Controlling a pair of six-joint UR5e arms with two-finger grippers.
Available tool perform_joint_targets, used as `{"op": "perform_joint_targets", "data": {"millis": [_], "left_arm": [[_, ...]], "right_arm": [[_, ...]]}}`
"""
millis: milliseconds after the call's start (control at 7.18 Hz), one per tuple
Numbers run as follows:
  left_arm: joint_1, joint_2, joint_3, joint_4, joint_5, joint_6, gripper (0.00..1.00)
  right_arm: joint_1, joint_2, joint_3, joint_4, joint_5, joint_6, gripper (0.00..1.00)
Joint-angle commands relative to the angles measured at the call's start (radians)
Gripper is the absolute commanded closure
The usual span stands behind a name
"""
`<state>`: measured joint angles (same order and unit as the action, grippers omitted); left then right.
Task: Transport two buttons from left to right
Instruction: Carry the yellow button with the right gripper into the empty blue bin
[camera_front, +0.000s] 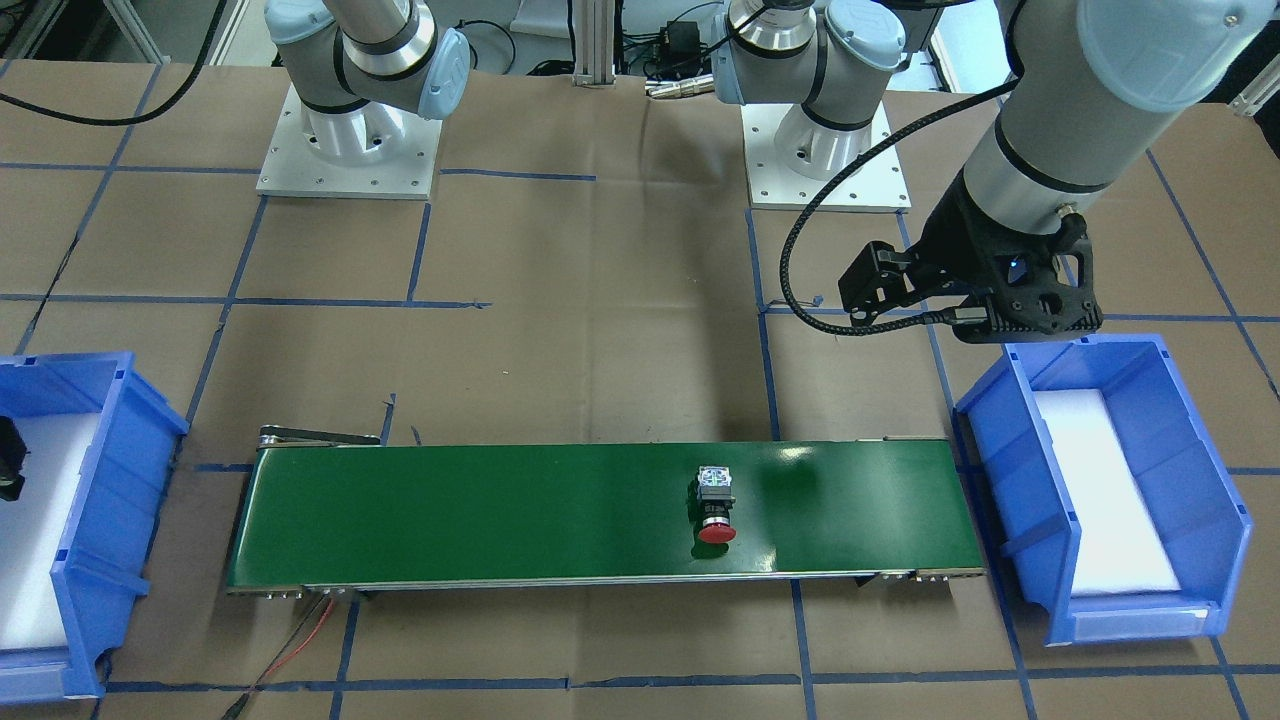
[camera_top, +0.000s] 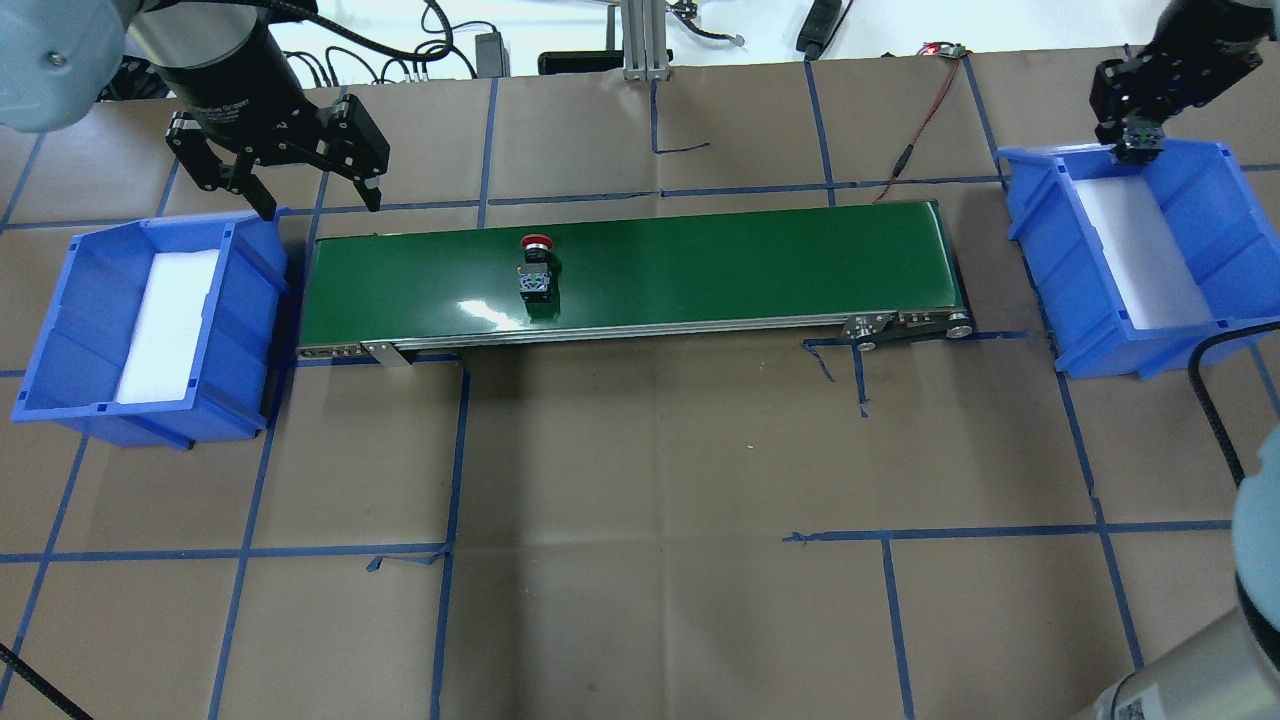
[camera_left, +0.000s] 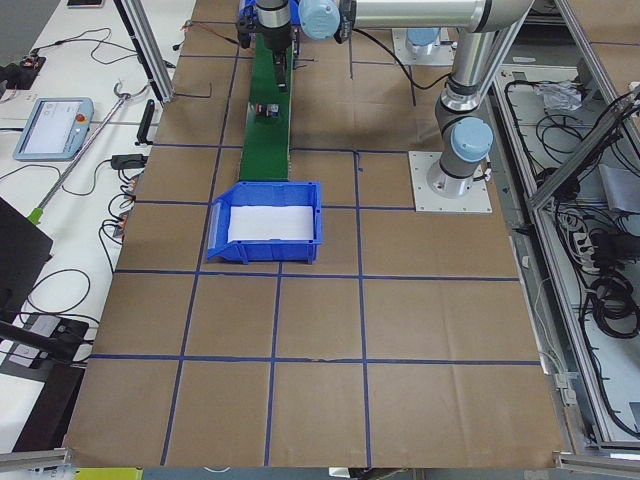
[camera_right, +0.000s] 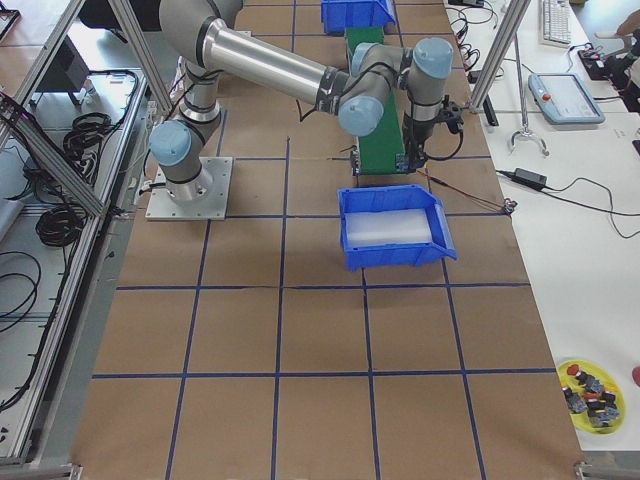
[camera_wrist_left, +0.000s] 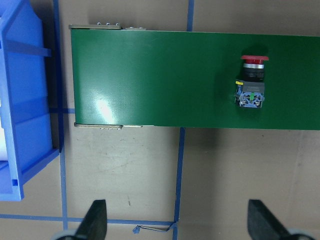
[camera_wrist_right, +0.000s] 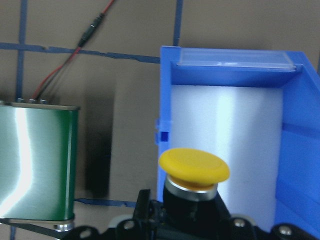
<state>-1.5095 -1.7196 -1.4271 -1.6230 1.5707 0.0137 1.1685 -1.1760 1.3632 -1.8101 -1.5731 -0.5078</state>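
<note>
One button on the belt, one gripped over the right-hand bin.

Overhead, right end effector (camera_top: 1140, 148) at the far rim of the right bin (camera_top: 1040, 232), clenched on something too small to name there. Made plain only by the right wrist view: the yellow button (camera_wrist_right: 194, 167), cap out over the bin's wall and white lining, body largely hidden between the fingers. In the front view, that end effector cut off at the picture's edge. Red button (camera_top: 535, 268) on its side on the green belt (camera_top: 720, 260), towards the left bin (camera_top: 60, 330), cap to the far edge; terminal end clearest from the left wrist. Left end effector (camera_top: 318, 200) released, fingers spread wide and holding nothing, above the bench (camera_top: 650, 450) by the belt's left end. From the front, fingers visible under the wrist housing. Red button small but visible in the left side view.
</note>
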Motion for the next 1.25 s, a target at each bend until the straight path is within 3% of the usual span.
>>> {"op": "perform_joint_targets", "data": {"millis": [0, 279, 696, 1114], "left_arm": [[0.000, 0.000, -0.001, 0.000, 0.002, 0.000, 0.00], [0.000, 0.000, -0.001, 0.000, 0.002, 0.000, 0.00], [0.000, 0.000, 0.000, 0.000, 0.002, 0.002, 0.00], [0.000, 0.000, 0.000, 0.000, 0.000, 0.000, 0.00]], "right_arm": [[-0.081, 0.056, 0.070, -0.115, -0.001, -0.136, 0.96], [-0.102, 0.018, 0.256, -0.343, 0.002, -0.193, 0.96], [-0.131, 0.019, 0.359, -0.362, 0.004, -0.225, 0.96], [-0.168, 0.030, 0.393, -0.364, 0.008, -0.241, 0.96]]}}
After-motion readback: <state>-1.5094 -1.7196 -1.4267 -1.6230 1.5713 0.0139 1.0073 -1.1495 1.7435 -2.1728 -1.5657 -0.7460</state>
